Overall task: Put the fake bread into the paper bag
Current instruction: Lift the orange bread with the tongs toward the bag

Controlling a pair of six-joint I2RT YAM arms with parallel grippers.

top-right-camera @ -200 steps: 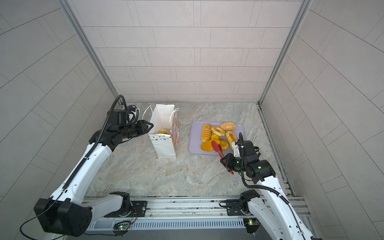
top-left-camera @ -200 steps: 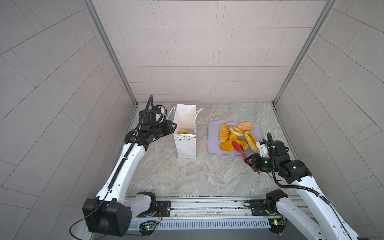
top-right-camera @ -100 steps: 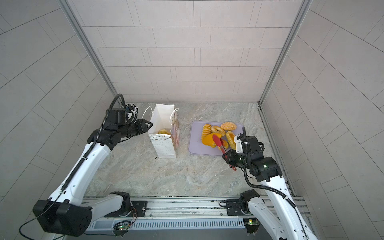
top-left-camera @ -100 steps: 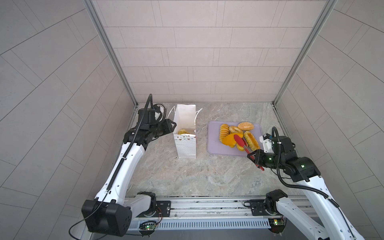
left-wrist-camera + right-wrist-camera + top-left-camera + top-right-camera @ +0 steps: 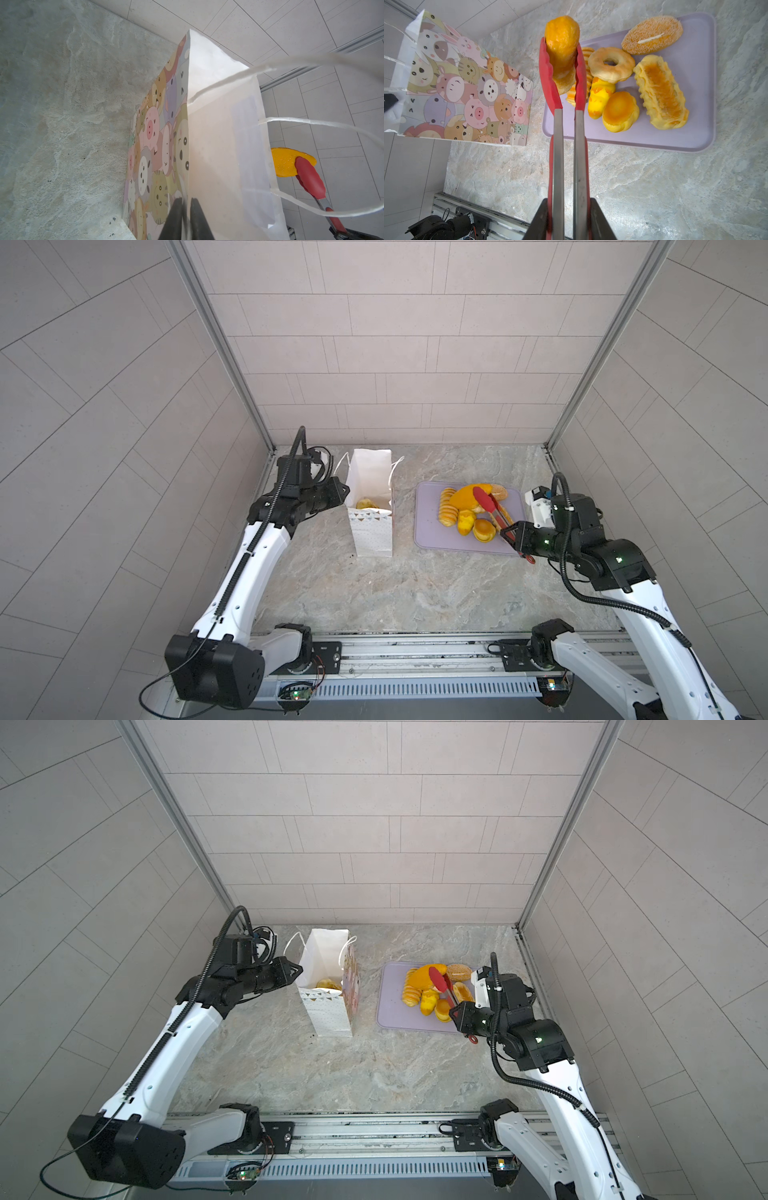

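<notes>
Top views both show the paper bag [image 5: 372, 531] standing upright on the stone table [image 5: 374, 593], with a yellow bread [image 5: 365, 503] inside. The left gripper [image 5: 343, 491] is at the bag's rim. The right gripper [image 5: 513, 535] squeezes the red tongs [image 5: 488, 506], which pinch an orange bread [image 5: 463, 499] lifted over the lilac tray [image 5: 428, 531].

Left wrist view shows the left gripper's fingers [image 5: 174, 218] clenched on the bag's top edge, one on each side of the paper.

Right wrist view shows the tongs gripping the orange bread on both sides, apart from the bag. A seeded bun [image 5: 652, 34], a ring bread [image 5: 611, 64] and more breads lie on the tray.
</notes>
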